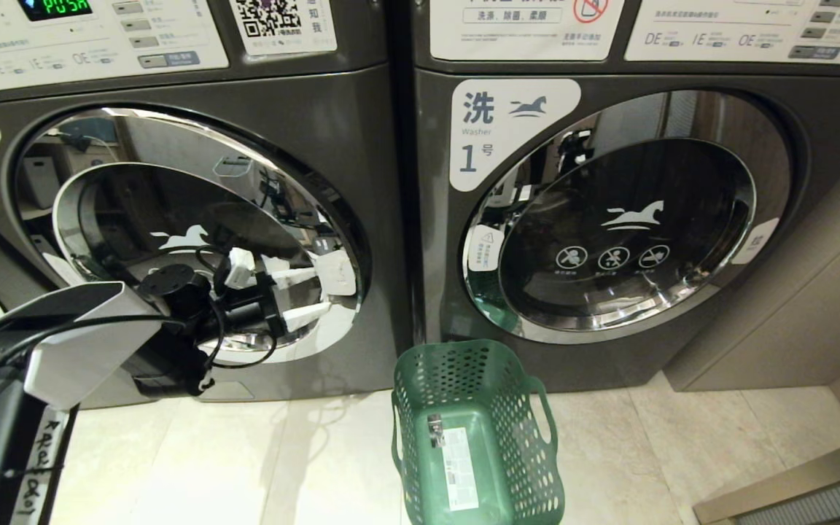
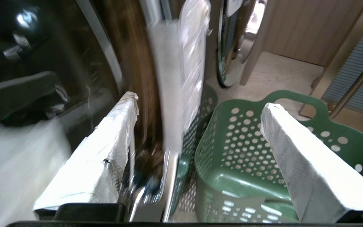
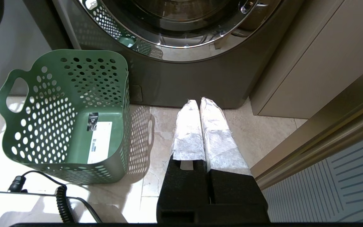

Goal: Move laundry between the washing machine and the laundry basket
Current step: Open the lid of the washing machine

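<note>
Left gripper (image 1: 310,295) is up at the round chrome-rimmed door (image 1: 187,226) of the washing machine (image 1: 362,117) on the left, fingers spread wide and holding nothing, tips right by the door's right-hand rim. That door looks ajar, glass and chrome facing out, so I read this as the opening step: get the door fully open before any cloth can move. No laundry shows anywhere; whatever there is must be behind that glass, though I can't see it.

The laundry basket (image 1: 478,430) stands on the tiled floor (image 1: 682,452) between the two machines, just in front of them, upright and empty apart from a white label on its bottom. In the left wrist view the green basket sits beyond the far finger (image 2: 295,157), well below the door.

Right gripper (image 3: 200,126) hangs low over the floor beside the basket, fingers pressed together on nothing, parked in front of the neighbouring machine marked "1" (image 1: 792,292).

Next move, as I judge it: the spread fingers need to catch the door's edge or latch on that right side and swing it further outward without slipping off the slick chrome
</note>
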Tool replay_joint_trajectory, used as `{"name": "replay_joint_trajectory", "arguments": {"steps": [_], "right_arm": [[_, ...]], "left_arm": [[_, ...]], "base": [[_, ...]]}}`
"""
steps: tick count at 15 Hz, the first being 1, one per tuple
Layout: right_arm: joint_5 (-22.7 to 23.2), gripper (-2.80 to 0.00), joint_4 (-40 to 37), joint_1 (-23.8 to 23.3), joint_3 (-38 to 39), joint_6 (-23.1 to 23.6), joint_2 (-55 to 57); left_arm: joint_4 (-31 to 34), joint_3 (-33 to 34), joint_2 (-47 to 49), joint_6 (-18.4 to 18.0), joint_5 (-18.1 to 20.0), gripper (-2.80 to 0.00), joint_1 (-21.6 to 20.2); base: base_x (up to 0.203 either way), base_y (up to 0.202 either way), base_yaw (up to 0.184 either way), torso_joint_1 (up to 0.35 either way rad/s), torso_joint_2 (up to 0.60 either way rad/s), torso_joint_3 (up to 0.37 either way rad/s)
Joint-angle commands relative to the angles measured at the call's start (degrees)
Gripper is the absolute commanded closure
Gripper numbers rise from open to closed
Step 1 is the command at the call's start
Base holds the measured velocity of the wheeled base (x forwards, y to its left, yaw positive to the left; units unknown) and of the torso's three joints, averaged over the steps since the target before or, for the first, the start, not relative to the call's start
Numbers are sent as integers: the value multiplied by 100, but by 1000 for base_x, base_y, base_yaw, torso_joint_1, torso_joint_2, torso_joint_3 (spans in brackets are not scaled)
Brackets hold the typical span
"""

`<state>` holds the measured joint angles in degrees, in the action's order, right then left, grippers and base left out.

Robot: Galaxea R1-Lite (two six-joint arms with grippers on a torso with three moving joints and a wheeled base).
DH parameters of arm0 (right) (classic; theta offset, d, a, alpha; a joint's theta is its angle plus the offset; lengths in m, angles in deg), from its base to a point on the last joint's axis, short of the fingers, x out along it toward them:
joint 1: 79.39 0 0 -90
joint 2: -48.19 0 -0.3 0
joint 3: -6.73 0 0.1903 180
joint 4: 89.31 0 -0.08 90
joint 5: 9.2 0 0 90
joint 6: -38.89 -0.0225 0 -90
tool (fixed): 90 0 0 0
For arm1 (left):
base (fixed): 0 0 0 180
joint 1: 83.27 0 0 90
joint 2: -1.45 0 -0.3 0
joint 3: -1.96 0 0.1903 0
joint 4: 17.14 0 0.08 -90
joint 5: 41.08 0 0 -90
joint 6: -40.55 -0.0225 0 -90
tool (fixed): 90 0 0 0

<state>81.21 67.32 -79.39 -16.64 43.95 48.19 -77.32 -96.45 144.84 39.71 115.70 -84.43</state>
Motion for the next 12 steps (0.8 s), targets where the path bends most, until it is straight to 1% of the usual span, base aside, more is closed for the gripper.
{"name": "replay_joint_trajectory", "arguments": {"steps": [1, 5, 7, 8, 10, 12], "right_arm": [[2, 0, 0, 0, 0, 4, 9], [2, 0, 0, 0, 0, 4, 9], [2, 0, 0, 0, 0, 4, 9], [2, 0, 0, 0, 0, 4, 9], [2, 0, 0, 0, 0, 4, 9], [2, 0, 0, 0, 0, 4, 9]], "left_arm": [[-114, 191, -93, 12, 19, -280, -184], [-177, 461, -275, 23, 43, -280, -371], [-286, 875, -532, 30, 52, -280, -393], [-335, 1226, -820, 30, 56, -280, -397], [-379, 2250, -1683, 31, 60, -280, -419], [-394, 3537, -2765, 33, 61, -280, -462]], "base": [[0, 0, 0, 0, 0, 0], [0, 0, 0, 0, 0, 0], [0, 0, 0, 0, 0, 0], [0, 0, 0, 0, 0, 0], [0, 0, 0, 0, 0, 0], [0, 0, 0, 0, 0, 0]]}}
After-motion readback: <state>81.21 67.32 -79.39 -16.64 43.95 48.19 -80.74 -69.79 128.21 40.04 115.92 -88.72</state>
